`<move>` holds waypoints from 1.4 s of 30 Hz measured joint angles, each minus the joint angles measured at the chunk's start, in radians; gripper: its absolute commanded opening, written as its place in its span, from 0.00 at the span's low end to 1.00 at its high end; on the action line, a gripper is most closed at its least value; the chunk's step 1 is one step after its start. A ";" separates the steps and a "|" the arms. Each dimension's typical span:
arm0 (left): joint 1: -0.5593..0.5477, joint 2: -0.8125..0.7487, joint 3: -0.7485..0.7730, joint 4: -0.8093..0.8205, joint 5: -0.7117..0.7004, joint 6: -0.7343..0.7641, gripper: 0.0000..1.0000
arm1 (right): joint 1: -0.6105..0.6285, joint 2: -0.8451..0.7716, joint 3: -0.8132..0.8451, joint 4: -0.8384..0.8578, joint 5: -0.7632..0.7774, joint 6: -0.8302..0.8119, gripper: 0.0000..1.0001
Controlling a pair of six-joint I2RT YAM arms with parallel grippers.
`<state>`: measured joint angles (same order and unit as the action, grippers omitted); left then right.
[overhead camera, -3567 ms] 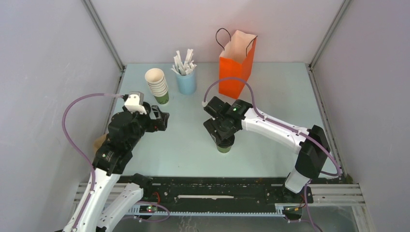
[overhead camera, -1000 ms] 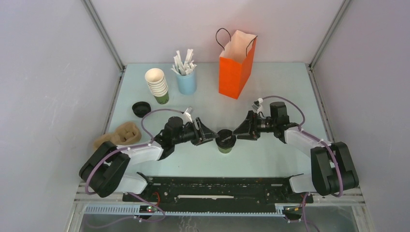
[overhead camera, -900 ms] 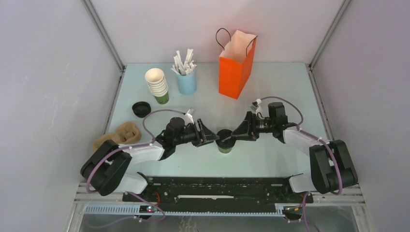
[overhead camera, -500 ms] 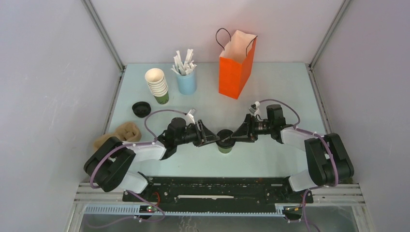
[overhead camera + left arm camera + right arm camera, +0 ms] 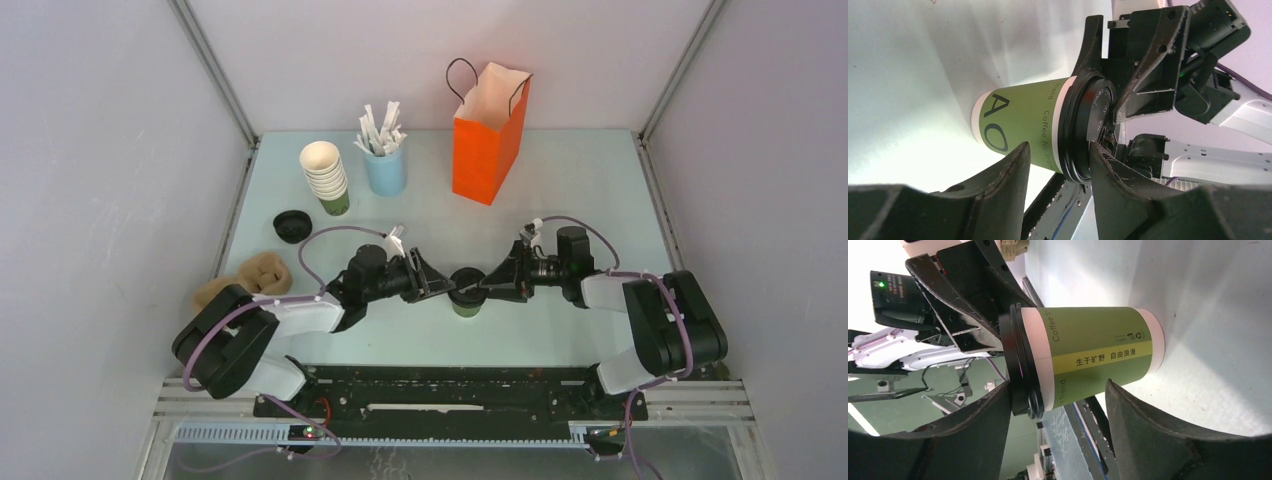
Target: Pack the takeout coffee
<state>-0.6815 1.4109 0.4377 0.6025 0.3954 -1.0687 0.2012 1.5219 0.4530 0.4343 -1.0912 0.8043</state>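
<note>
The takeout coffee [image 5: 466,298] is a small green paper cup with a black lid [image 5: 466,282], standing upright near the table's front middle. My left gripper [image 5: 441,288] reaches in low from the left, my right gripper [image 5: 489,286] from the right. In the left wrist view the cup [image 5: 1023,127] lies between the open left gripper [image 5: 1058,150]; one finger [image 5: 1108,170] rests against the lid's top [image 5: 1095,112], the other sits beside the cup wall. In the right wrist view the open right gripper [image 5: 1059,390] straddles the cup [image 5: 1098,352]; one finger [image 5: 990,412] touches the lid rim [image 5: 1018,365].
An orange paper bag [image 5: 488,140] stands open at the back middle. A stack of cream-and-green cups [image 5: 326,178] and a light blue cup of white sticks [image 5: 385,165] stand back left. A spare black lid [image 5: 291,225] and a brown cardboard carrier [image 5: 250,275] lie at the left.
The left gripper has moved inward to the cup's lid; the right has shifted slightly right. The left jaws have narrowed by about half. The cup has stayed in place.
</note>
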 measured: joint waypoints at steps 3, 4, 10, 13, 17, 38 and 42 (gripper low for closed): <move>0.000 -0.014 0.002 -0.028 -0.010 0.014 0.51 | 0.010 -0.040 0.016 -0.068 0.038 -0.016 0.86; 0.000 -0.019 0.003 -0.037 -0.012 0.017 0.51 | 0.011 -0.054 0.021 -0.085 0.044 -0.018 0.87; -0.003 -0.024 0.018 -0.068 -0.019 0.032 0.51 | 0.034 -0.080 0.071 -0.132 0.074 -0.032 0.84; -0.009 -0.024 0.025 -0.079 -0.024 0.033 0.51 | 0.056 -0.032 0.078 -0.122 0.081 -0.040 0.80; -0.016 -0.024 0.027 -0.084 -0.037 0.033 0.51 | 0.037 0.071 0.034 -0.003 0.040 -0.012 0.72; -0.027 -0.031 0.028 -0.094 -0.081 0.042 0.51 | 0.144 -0.092 -0.032 -0.062 0.103 0.002 0.91; -0.028 -0.034 0.028 -0.099 -0.085 0.043 0.50 | 0.148 -0.084 -0.033 -0.075 0.119 0.000 0.93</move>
<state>-0.7094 1.3766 0.4660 0.5037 0.3103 -1.0252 0.3492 1.4384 0.4198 0.3592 -0.9718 0.8043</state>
